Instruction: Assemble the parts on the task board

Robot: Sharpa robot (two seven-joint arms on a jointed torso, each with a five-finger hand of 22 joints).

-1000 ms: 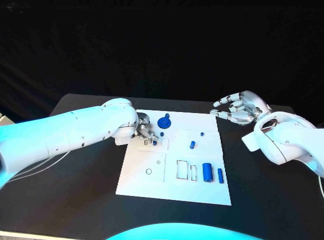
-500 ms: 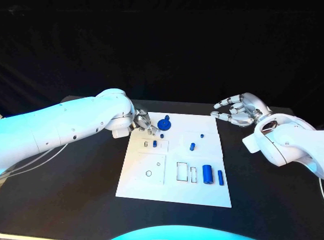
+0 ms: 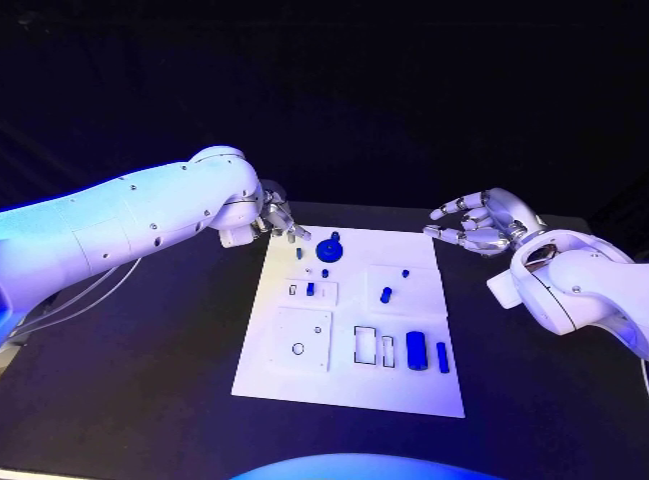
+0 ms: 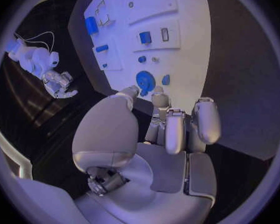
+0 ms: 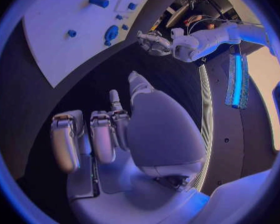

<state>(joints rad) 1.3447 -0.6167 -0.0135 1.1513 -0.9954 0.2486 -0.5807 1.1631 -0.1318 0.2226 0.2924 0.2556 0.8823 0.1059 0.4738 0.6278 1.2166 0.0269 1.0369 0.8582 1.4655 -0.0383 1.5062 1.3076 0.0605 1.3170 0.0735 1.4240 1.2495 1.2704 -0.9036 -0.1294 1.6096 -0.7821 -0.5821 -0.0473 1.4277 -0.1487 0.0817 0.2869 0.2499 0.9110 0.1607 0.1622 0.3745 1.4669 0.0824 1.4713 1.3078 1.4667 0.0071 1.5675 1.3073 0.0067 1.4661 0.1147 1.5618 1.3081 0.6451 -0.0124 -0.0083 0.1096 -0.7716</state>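
Note:
The white task board (image 3: 411, 385) lies in the middle of the black table. On its far part sit a round blue gear-like part (image 3: 330, 248) and a small blue piece (image 3: 298, 253) beside it. Another blue piece (image 3: 310, 289) stands in a slot. A thick blue cylinder (image 3: 415, 350) and a thin rod (image 3: 442, 356) lie near the right edge. My left hand (image 3: 277, 222) hangs above the board's far left corner; its fingers (image 4: 168, 127) are bent, apart from the thumb and hold nothing. My right hand (image 3: 473, 222) hovers beyond the far right corner, fingers half-curled and empty.
Two small blue pieces (image 3: 386, 294) (image 3: 406, 271) lie in the board's right half. Outlined rectangular recesses (image 3: 365, 342) sit near the cylinder. A cable (image 3: 79, 300) trails off the table's left side. Bare black table (image 3: 151, 380) surrounds the board.
My left hand has moved away from the slot on the board's left half and drawn back to the far left corner, uncovering the small pieces there. The right hand has stayed put.

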